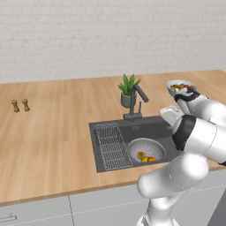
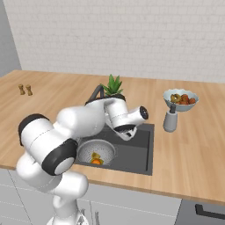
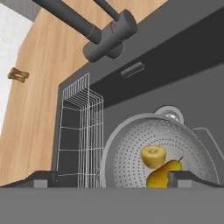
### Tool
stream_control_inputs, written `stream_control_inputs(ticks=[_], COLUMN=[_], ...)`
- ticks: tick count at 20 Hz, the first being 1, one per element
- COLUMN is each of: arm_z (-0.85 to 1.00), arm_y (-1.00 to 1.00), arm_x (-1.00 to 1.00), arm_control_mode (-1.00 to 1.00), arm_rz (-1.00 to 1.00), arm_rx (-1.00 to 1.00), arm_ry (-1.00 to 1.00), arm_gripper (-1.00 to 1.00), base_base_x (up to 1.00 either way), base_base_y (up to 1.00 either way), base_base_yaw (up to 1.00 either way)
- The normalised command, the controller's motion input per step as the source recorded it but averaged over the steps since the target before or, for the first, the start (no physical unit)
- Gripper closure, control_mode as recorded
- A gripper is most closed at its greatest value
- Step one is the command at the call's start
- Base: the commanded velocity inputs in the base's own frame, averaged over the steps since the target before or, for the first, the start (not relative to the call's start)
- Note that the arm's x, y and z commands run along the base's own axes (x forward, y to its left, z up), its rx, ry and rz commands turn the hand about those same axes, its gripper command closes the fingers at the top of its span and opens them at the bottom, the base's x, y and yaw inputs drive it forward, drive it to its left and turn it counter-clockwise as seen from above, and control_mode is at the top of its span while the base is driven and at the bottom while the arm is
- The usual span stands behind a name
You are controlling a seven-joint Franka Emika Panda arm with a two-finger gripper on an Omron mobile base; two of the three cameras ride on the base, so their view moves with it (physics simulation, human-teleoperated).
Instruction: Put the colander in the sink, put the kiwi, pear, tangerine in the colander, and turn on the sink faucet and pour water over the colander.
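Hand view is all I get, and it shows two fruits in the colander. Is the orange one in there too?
Observer: Yes, the tangerine lies in the colander, on the side nearest the robot.
Operator: Is there more fruit anywhere?
Observer: A bowl heaped with fruit stands on the counter, to the right of the sink.
Operator: Anything next to that bowl?
Observer: A grey soap bottle stands just in front of it.
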Motion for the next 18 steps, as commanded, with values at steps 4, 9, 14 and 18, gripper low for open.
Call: stream_control_inputs(ticks=[4, 9, 14, 18], arm_z=[0.21, 0.13, 0.01, 0.00], arm_y=[0.00, 0.03, 0.15, 0.04], arm_x=[0.39, 0.38, 0.42, 0.62], arm_control_mode=[-1.00, -1.00, -1.00, -1.00], arm_rz=[0.00, 0.00, 0.00, 0.00], arm_rx=[0.18, 0.12, 0.07, 0.06], arm_ry=[-0.17, -0.19, -0.16, -0.06], arm_gripper=[-1.00, -1.00, -1.00, -1.00], base_base_x=[0.00, 0.00, 0.00, 0.00], base_base_y=[0.00, 0.00, 0.00, 0.00], base_base_yaw=[0.00, 0.00, 0.00, 0.00])
